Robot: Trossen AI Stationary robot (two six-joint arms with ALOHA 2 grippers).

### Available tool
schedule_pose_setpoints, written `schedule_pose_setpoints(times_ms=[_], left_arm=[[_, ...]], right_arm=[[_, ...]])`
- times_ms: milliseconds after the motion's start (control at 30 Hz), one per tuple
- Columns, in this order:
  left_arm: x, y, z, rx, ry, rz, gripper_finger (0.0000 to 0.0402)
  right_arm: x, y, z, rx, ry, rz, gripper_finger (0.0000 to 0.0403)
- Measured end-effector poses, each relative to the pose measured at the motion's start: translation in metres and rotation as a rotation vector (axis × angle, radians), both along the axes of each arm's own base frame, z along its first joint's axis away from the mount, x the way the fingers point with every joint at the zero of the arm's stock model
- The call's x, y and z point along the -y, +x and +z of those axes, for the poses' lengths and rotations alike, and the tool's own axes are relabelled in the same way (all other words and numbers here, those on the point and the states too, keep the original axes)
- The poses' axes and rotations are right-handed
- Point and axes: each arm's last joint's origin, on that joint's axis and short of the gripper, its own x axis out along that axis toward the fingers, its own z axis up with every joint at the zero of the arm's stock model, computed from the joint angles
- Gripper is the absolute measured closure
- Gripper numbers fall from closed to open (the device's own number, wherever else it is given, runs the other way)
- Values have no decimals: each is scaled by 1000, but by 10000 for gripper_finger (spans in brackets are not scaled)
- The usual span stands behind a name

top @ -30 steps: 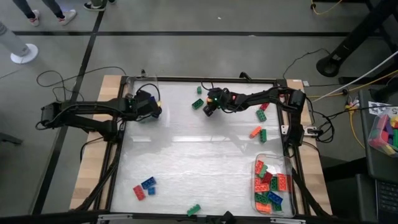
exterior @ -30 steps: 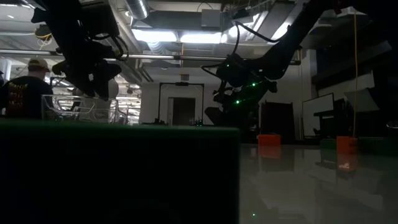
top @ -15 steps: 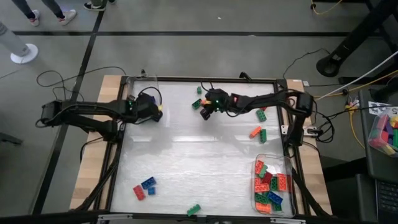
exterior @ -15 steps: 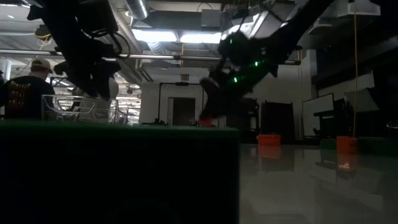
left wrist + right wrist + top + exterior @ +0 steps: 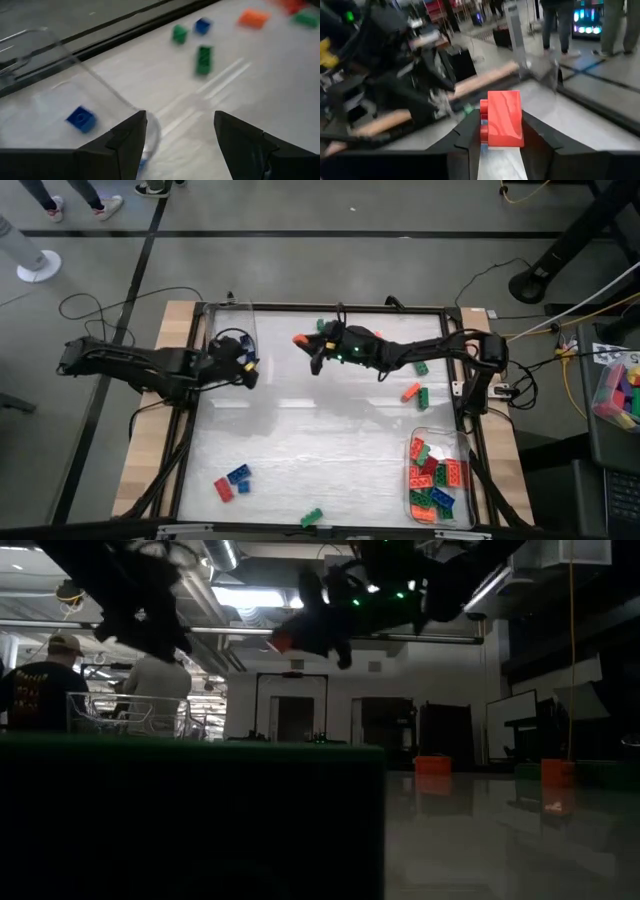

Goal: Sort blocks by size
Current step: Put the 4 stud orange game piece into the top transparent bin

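My right gripper [image 5: 303, 343] hangs high above the table's far middle, shut on a red brick [image 5: 502, 117]. In the low view the brick [image 5: 283, 640] is well off the table. My left gripper [image 5: 247, 367] stands open and empty at the far left, beside a clear bin [image 5: 231, 326]. A small blue brick [image 5: 80, 119] lies on that bin's floor. Loose blocks lie flat on the table: a green brick [image 5: 203, 59], an orange one [image 5: 411, 391] and a red and blue group [image 5: 231, 482]. My right gripper pinches the red brick between its two fingers, one on each of two opposite sides [image 5: 492, 140]. The fingers lie nearly level and point toward the table's left. The brick sticks out past the fingertips and is lifted clear of the table.
A second clear bin [image 5: 412, 502] at the near right holds several blocks. More green blocks lie at the far edge [image 5: 321, 325], under the right arm [image 5: 420, 367] and at the near edge [image 5: 311, 518]. The table's middle is bare. A person [image 5: 40, 685] stands beyond the table.
My right gripper has risen from the table with the red brick, tipped up from pointing down to nearly level and gone toward the table's left. The brick is now lifted clear. My left gripper has swung a little toward the near edge, still open.
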Motion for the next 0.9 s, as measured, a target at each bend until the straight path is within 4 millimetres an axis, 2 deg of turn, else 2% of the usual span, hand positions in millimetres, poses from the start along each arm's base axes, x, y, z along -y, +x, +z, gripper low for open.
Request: schedule_pose_setpoints(times_ms=[233, 333, 500, 667, 800, 900], left_arm=[[11, -26, 22, 188, -29, -93, 180], [14, -35, 28, 239, -35, -126, 180], [14, -45, 33, 295, -40, -142, 180], [13, -49, 34, 290, -26, -158, 180], [13, -49, 33, 270, -32, -169, 180], [13, -50, 31, 250, -26, -175, 180]], right_arm=[[7, 43, 24, 94, -16, 37, 305], [12, 67, 25, 92, -16, 36, 297], [20, 110, 10, 70, -10, 56, 296], [26, 145, -14, 70, -7, 89, 294], [29, 160, -30, 76, -8, 88, 278], [30, 164, -39, 66, -7, 78, 265]])
